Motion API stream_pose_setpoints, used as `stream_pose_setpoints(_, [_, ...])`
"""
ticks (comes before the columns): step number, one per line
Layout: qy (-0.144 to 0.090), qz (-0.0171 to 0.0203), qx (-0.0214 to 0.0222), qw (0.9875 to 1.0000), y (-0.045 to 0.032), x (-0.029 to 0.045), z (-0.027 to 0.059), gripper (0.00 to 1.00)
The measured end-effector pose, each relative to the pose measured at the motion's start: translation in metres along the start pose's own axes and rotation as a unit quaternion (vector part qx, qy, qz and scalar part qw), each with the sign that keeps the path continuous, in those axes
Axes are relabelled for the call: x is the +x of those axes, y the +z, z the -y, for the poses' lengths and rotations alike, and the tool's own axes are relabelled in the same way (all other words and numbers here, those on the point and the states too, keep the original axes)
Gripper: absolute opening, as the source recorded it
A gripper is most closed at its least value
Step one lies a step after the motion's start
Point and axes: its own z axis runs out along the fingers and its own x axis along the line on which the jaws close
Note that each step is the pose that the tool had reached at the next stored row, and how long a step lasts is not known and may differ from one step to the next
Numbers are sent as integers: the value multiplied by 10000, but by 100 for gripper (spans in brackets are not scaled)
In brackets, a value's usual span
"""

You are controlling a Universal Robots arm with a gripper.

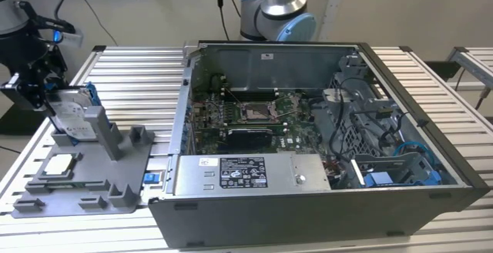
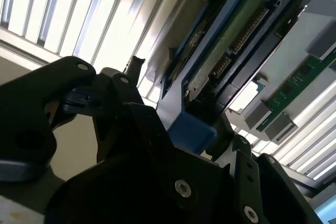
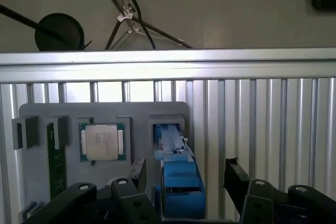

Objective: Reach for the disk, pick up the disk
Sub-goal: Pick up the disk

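Observation:
The disk (image 1: 68,113) stands on edge in a slot of the grey fixture (image 1: 85,198) at the exterior view's left, its white label and blue bracket showing. My gripper (image 1: 46,91) is right at the disk's upper end. In the first wrist view the disk (image 3: 177,179) is edge-on, blue-framed, and sits between the two black fingers of my gripper (image 3: 184,174). Gaps show on both sides, so the gripper is open around it. In the second wrist view the disk's green circuit board (image 2: 231,40) faces the camera, with one fingertip (image 2: 135,64) beside it.
A square silver chip (image 1: 60,164) (image 3: 101,142) and a memory stick (image 3: 54,163) lie in the same fixture. An open computer case (image 1: 308,137) stands on the slatted metal table (image 1: 131,74), with a blue caddy (image 1: 393,177) inside. A second arm's base (image 1: 277,10) rises behind the case.

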Motion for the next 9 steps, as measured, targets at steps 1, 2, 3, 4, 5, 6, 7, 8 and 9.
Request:
stream_pose_setpoints(1, [0, -1, -1, 10000, 9, 1, -2, 100])
stream_pose_setpoints(2, [0, -1, -1, 10000, 20, 1, -4, 100])
stream_pose_setpoints(3, [0, -1, -1, 10000, 32, 2, -5, 100])
stream_pose_setpoints(4, [0, -1, 1, 10000, 42, 2, -5, 100])
stream_pose_setpoints(5, [0, -1, 3, 10000, 51, 2, -5, 100])
stream_pose_setpoints(6, [0, -1, 5, 10000, 62, 2, -5, 100])
stream_pose_setpoints(7, [-1, -1, 7, 10000, 70, 3, -5, 100])
stream_pose_setpoints(8, [0, 0, 10, 10000, 77, 3, -5, 100])
stream_pose_setpoints(9, [-1, 0, 12, 10000, 83, 3, -5, 100])
